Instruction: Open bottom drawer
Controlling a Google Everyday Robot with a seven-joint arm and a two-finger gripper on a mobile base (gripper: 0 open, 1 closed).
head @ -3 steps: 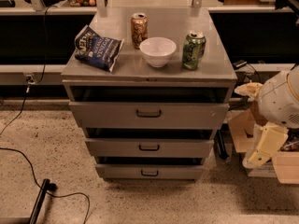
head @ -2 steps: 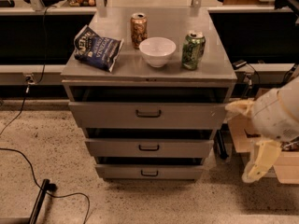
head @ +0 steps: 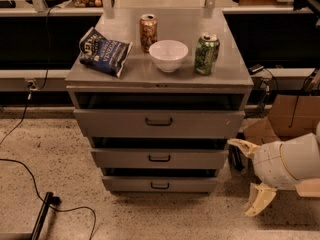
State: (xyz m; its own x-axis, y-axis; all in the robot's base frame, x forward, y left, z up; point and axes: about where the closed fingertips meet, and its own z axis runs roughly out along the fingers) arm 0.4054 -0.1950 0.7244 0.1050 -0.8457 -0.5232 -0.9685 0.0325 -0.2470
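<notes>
The bottom drawer [head: 160, 184] is the lowest grey front of the cabinet, with a small dark bar handle [head: 160, 186]. It stands a little proud of the cabinet body, like the two drawers above it. My gripper [head: 240, 178] is at the lower right, beside the cabinet's right side at the level of the middle and bottom drawers. Its two cream fingers [head: 242, 146] are spread wide apart with nothing between them. It touches no drawer or handle.
On the cabinet top [head: 230, 76] lie a blue chip bag [head: 104, 51], a brown can [head: 148, 32], a white bowl [head: 168, 55] and a green can [head: 207, 54]. Cardboard boxes [head: 290, 115] stand at right. A black cable [head: 30, 174] and bar [head: 42, 216] lie on the floor at left.
My arm has moved left and down, bringing the gripper from the far right edge to close beside the cabinet's lower right side. The drawers have not moved.
</notes>
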